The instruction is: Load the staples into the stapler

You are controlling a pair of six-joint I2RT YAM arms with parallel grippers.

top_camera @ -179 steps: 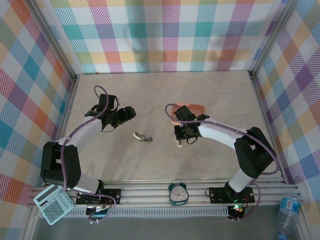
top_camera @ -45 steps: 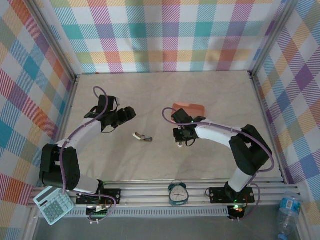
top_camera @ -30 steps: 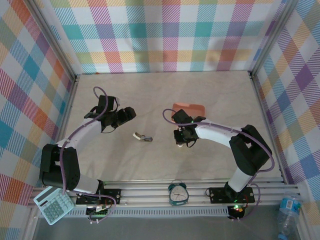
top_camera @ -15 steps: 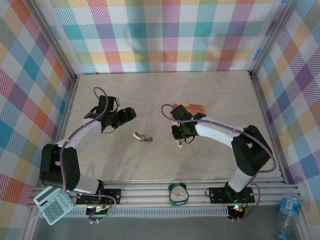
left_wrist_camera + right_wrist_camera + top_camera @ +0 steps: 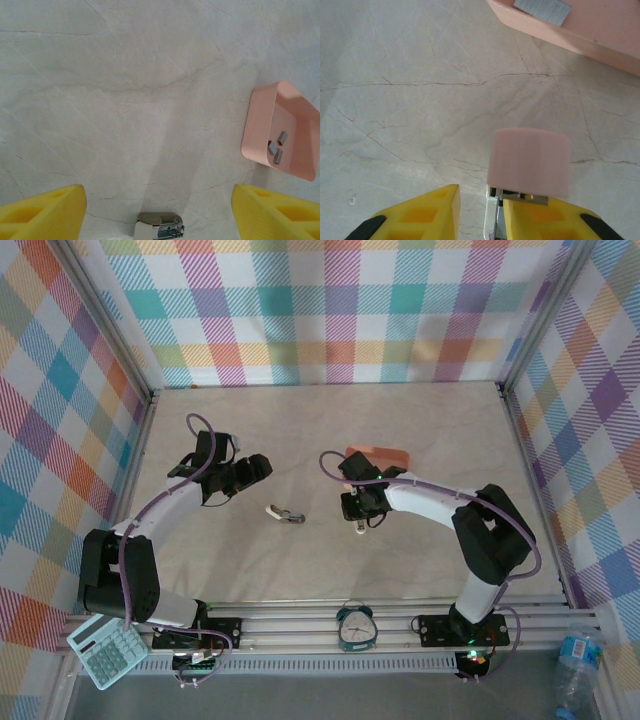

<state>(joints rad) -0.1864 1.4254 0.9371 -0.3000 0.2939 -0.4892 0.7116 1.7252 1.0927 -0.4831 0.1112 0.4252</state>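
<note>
- Table (image 5: 300, 420): beige marbled surface.
- Walls (image 5: 340, 310): multicoloured plaid, along the far, left and right edges.
- Tray (image 5: 392, 454) (image 5: 260, 125): pink, shallow, rounded corners; right of the surface's centre.
- Rails (image 5: 290, 618): aluminium, along the near edge.
- Alarm clock (image 5: 355, 627): teal, twin-bell; on the rails, mid near edge.
- Calculator (image 5: 107, 649): pale green; near left corner.
- Water bottle (image 5: 577, 663): clear plastic; beyond the near right corner.
</note>
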